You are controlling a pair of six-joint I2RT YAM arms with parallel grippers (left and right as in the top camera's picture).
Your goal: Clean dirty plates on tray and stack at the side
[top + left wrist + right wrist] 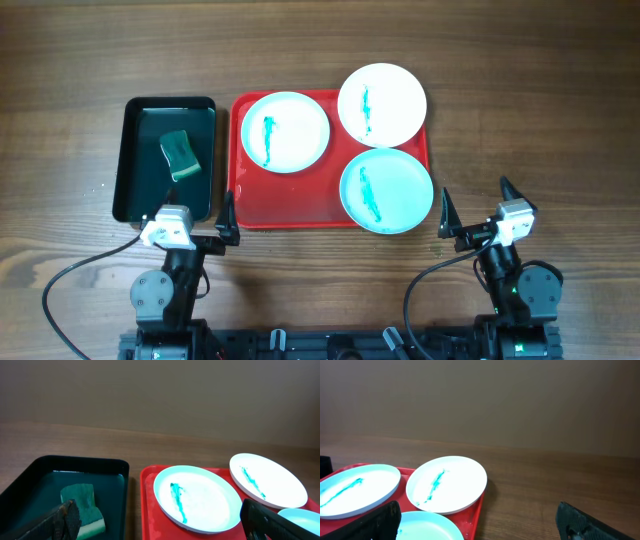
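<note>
Three round plates lie on the red tray [300, 208], each with a teal smear: one at the left [285, 131], one at the back right [382, 104] overhanging the rim, one at the front right [386, 190]. My left gripper [190, 222] hovers open near the table's front edge, by the tray's front left corner, holding nothing. In the left wrist view the left gripper [159, 512] faces the left plate [200, 497]. My right gripper [478, 205] stands open and empty, right of the front plate. The right wrist view shows the right gripper [477, 510] over bare wood beside the tray [470, 524].
A black tray [130, 160] lies left of the red one, with a green sponge [180, 156] in it, also seen as the sponge [82, 502] just past my left finger. Bare wooden table spreads right of the red tray.
</note>
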